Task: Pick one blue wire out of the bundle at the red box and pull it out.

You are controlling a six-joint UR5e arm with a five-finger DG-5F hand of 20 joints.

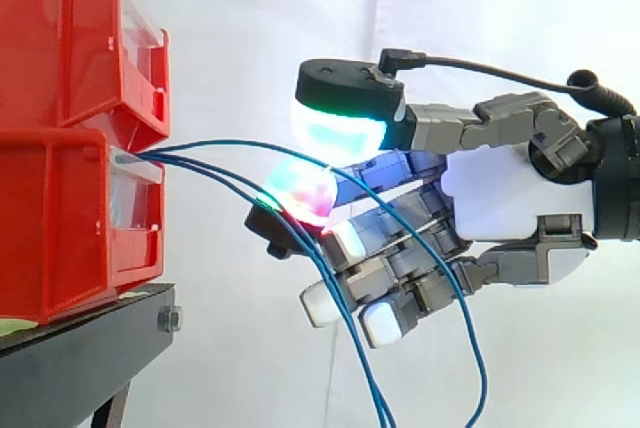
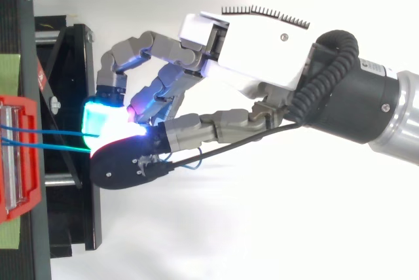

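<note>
- The robot hand point(image 1: 500, 198) sits at 3 o'clock from the red box point(image 1: 60, 218), its thumb and a fingertip clamped on the top blue wire point(image 1: 220, 143).
- Two other wires point(image 1: 225, 180) run just below, at 6 o'clock of the pinch; leave them slack.
- Pull straight toward 3 o'clock with a firm pinch.

In the side view, the upper bin point(image 1: 60, 38) sits on the lower bin point(image 1: 60, 228), which sits on the stand point(image 1: 80, 348) at 9 o'clock. The wires point(image 1: 220, 173) leave the lower bin's front toward 4 o'clock. The hand point(image 1: 500, 198) lies at 3 o'clock of the bins, with one wire point(image 2: 59, 148) between its fingertips point(image 1: 340, 123).
</note>
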